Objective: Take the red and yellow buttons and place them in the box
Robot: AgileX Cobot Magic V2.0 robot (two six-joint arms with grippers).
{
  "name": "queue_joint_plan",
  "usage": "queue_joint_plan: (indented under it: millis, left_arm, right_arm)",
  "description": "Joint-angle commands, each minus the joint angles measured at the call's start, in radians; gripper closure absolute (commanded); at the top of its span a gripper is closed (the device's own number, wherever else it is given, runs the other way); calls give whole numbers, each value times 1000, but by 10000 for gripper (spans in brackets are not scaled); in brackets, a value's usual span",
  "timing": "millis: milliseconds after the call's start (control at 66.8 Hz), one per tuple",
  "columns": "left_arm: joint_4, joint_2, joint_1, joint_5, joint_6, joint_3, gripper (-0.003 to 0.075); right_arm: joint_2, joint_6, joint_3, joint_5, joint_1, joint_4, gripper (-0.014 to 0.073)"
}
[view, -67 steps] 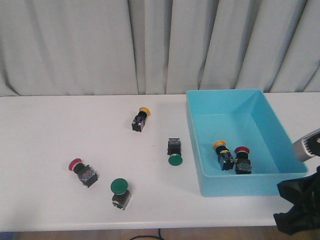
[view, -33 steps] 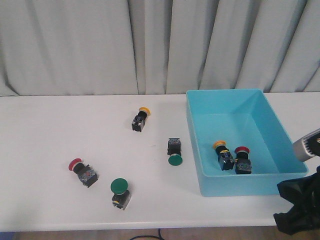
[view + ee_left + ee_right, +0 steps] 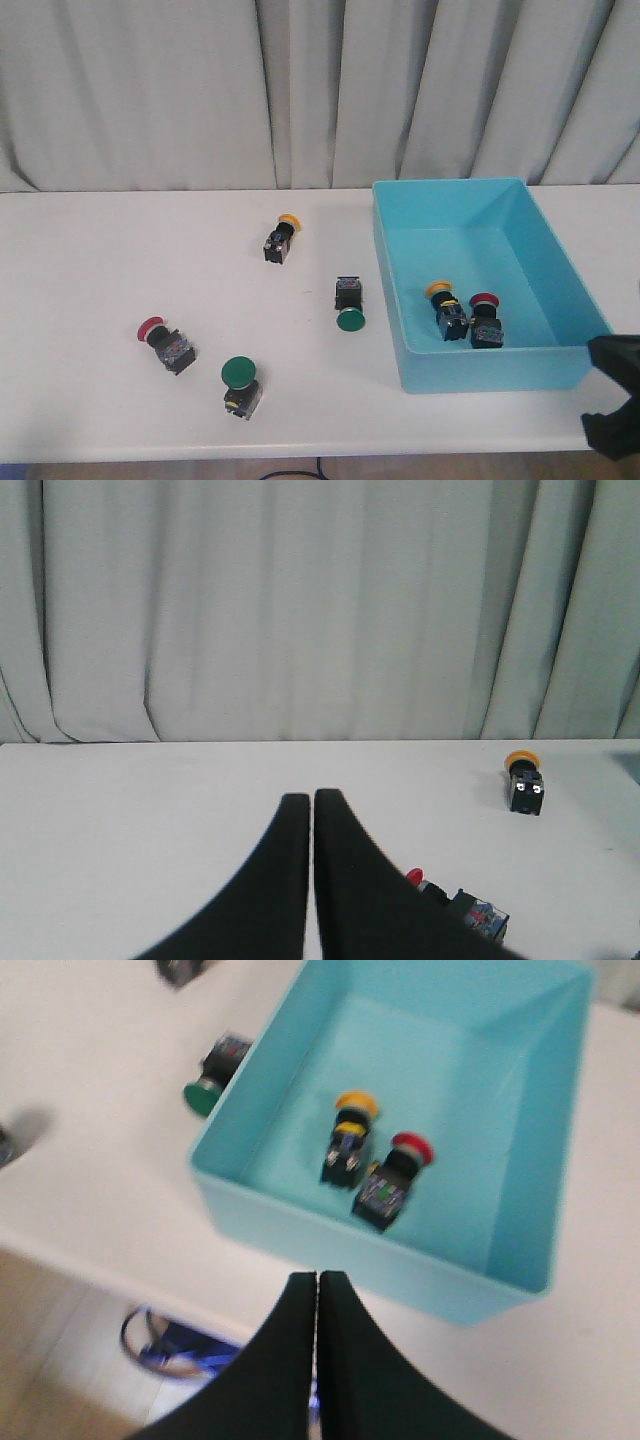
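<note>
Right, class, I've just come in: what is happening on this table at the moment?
A two-armed robot is sorting push buttons into the blue box. One yellow button and one red button lie inside it. On the table a red button and a yellow button are left to collect, alongside two green buttons. Neither arm holds anything: the left gripper and right gripper are both shut and empty.

Two green-capped buttons (image 3: 350, 303) (image 3: 240, 384) lie on the white table (image 3: 90, 260) before grey curtains (image 3: 150, 90).
</note>
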Motion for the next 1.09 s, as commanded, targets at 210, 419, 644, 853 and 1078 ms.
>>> queue_joint_plan:
  millis: [210,419,644,853,1078]
  left_arm:
    - [-10,-15,-6,-76,-8,28,727]
    - [-10,-15,-6,-76,-8,28,727]
    - [-10,-15,-6,-76,-8,28,727]
    - [-10,-15,-6,-76,-8,28,727]
    - [-10,-15,-6,-76,-8,28,727]
  right_arm:
    - [-399,-10,368,-516,-198,41,599]
    - [-632,-10,597,-654,-206,87,598]
    - [-701,-17,661,-662,-206,79,598]
    - [-698,-17,662,-660,-206,79,598]
    - [-698,-16,662,-660,-206,81,598]
